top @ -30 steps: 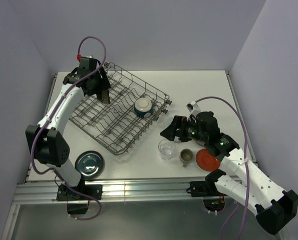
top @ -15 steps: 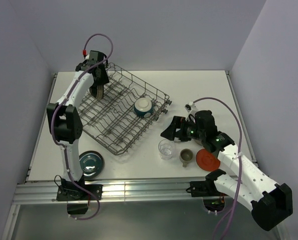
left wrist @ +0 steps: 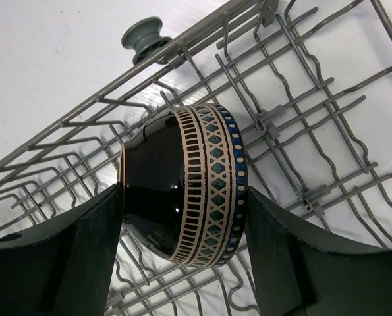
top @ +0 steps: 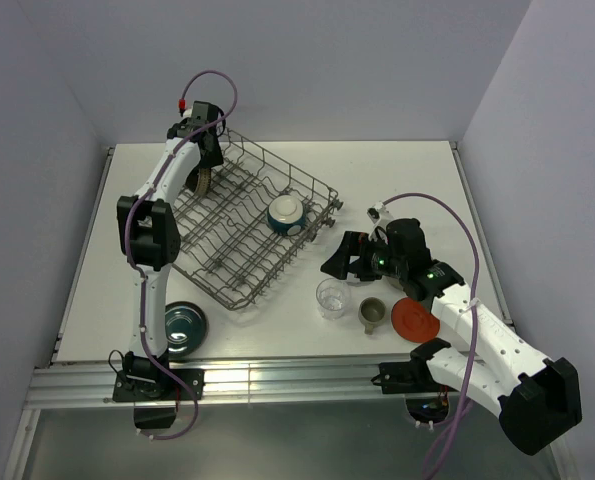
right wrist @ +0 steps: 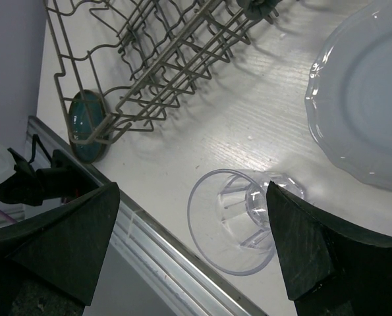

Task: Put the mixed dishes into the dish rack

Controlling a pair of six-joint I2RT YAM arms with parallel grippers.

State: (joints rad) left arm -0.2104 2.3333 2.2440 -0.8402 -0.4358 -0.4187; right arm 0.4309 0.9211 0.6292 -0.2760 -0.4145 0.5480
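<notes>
My left gripper [left wrist: 182, 227] is shut on the brown bowl [left wrist: 182, 184], a dark glossy bowl with a patterned cream and blue band. It holds the bowl on edge over the tines at the far left corner of the dish rack [top: 239, 225]. In the top view this gripper [top: 201, 172] is at that corner. A teal bowl [top: 286, 213] sits in the rack. My right gripper [right wrist: 192, 247] is open, its fingers either side of and above the clear glass [right wrist: 238, 220], which stands upright on the table [top: 330, 297].
The grey mug [top: 373, 314] and red-orange saucer [top: 414, 319] lie right of the glass. The dark teal dish [top: 180, 327] lies near the front left edge. A pale blue plate [right wrist: 367, 85] lies beside the glass. A rack wheel [left wrist: 143, 33] juts out.
My left arm has swung the bowl from above the rack's left side down to its far left corner. My right gripper has hardly moved.
</notes>
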